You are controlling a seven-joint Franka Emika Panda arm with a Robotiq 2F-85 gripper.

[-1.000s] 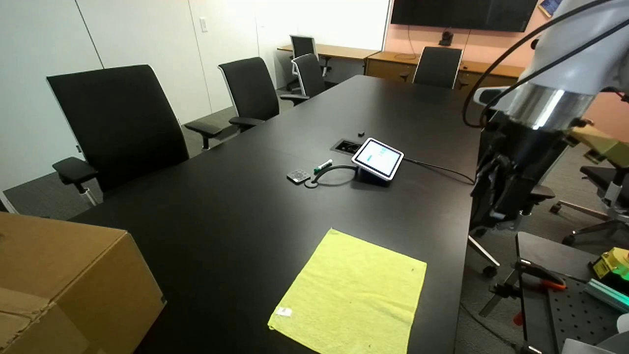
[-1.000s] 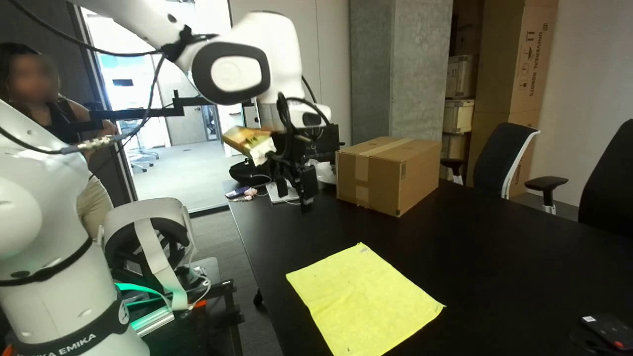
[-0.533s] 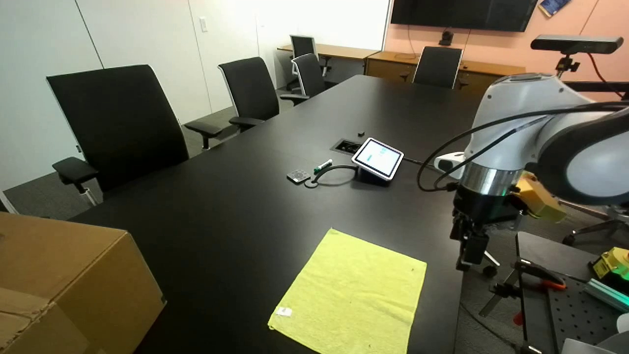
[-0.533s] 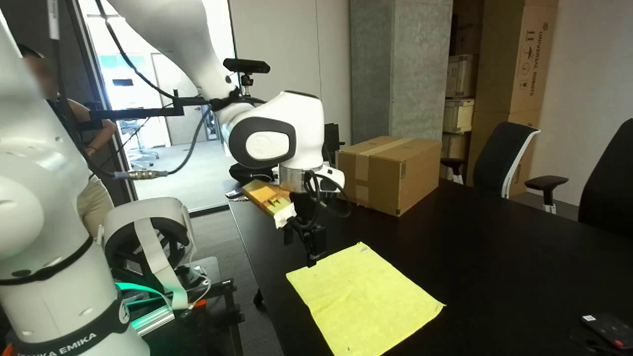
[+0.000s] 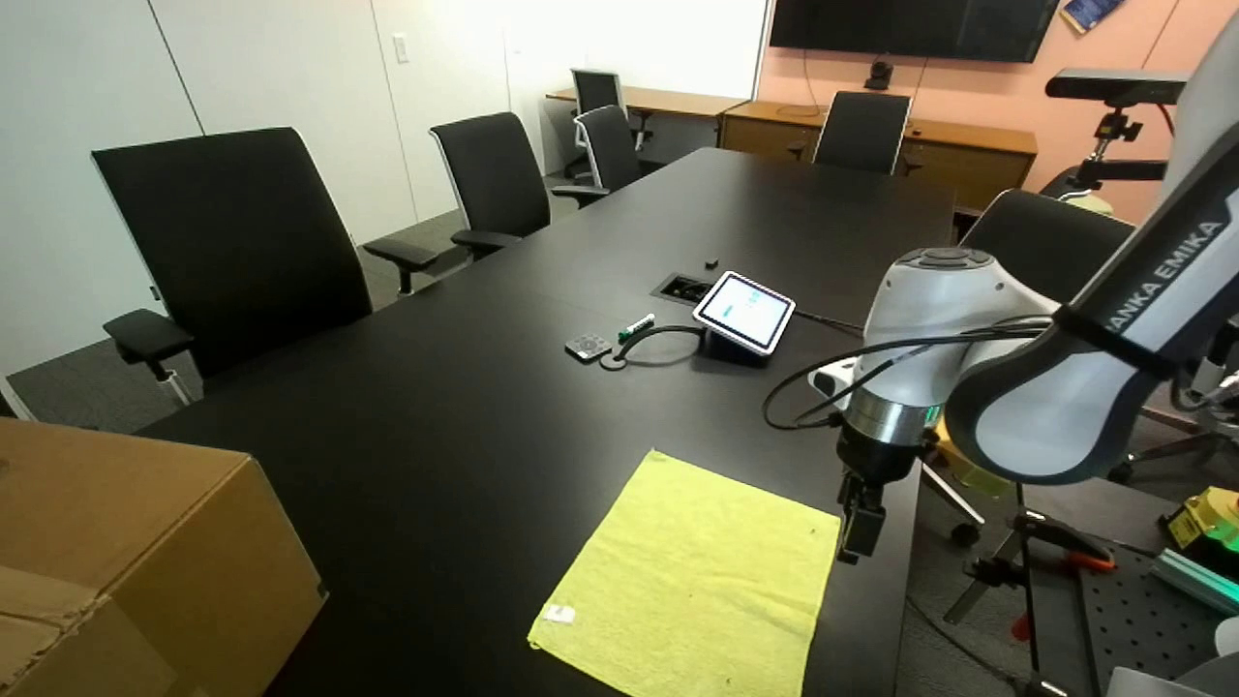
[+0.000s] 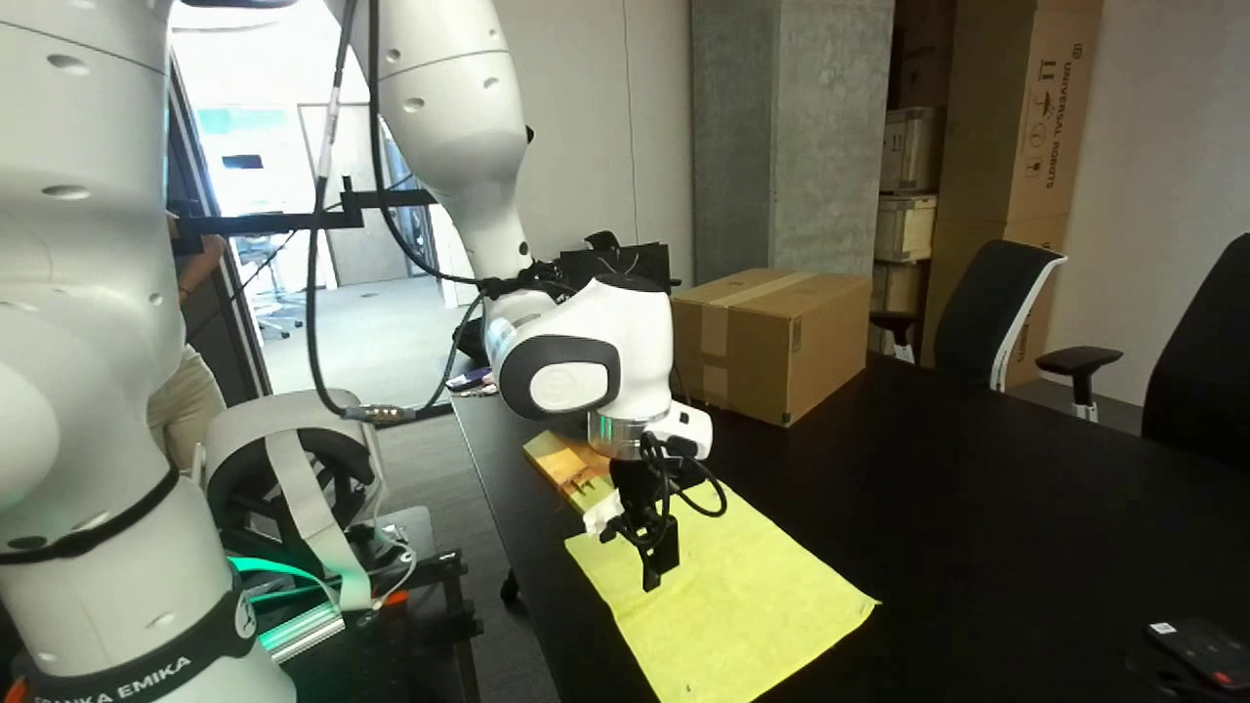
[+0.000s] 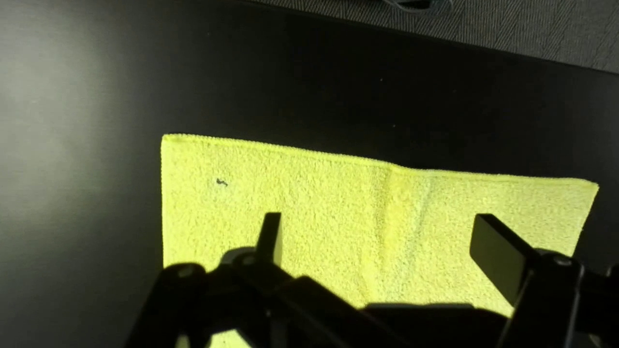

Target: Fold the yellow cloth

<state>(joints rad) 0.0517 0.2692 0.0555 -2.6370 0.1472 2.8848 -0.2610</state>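
Observation:
The yellow cloth lies flat and spread out on the dark table in both exterior views [image 5: 692, 581] [image 6: 752, 605]. A white tag shows near one corner. In the wrist view the cloth [image 7: 319, 208] has a low crease running in from its edge, and two corners of that edge show. My gripper is open in the wrist view [image 7: 377, 217], with its fingers wide apart and nothing between them. In the exterior views the gripper [image 5: 859, 537] [image 6: 659, 566] points down by the cloth's edge nearest the robot's side of the table. It appears to be above the table, not touching the cloth.
A cardboard box [image 5: 165, 552] [image 6: 771, 342] stands on the table. A small tablet on a stand [image 5: 745, 312], a marker [image 5: 636, 326] and a coaster-like square [image 5: 588, 347] lie beyond the cloth. A remote [image 6: 1206, 652] lies near a table edge. Chairs [image 5: 232, 242] line the table.
My arm has moved down, bringing the gripper from high to low beside the cloth's near edge. The cloth has not moved.

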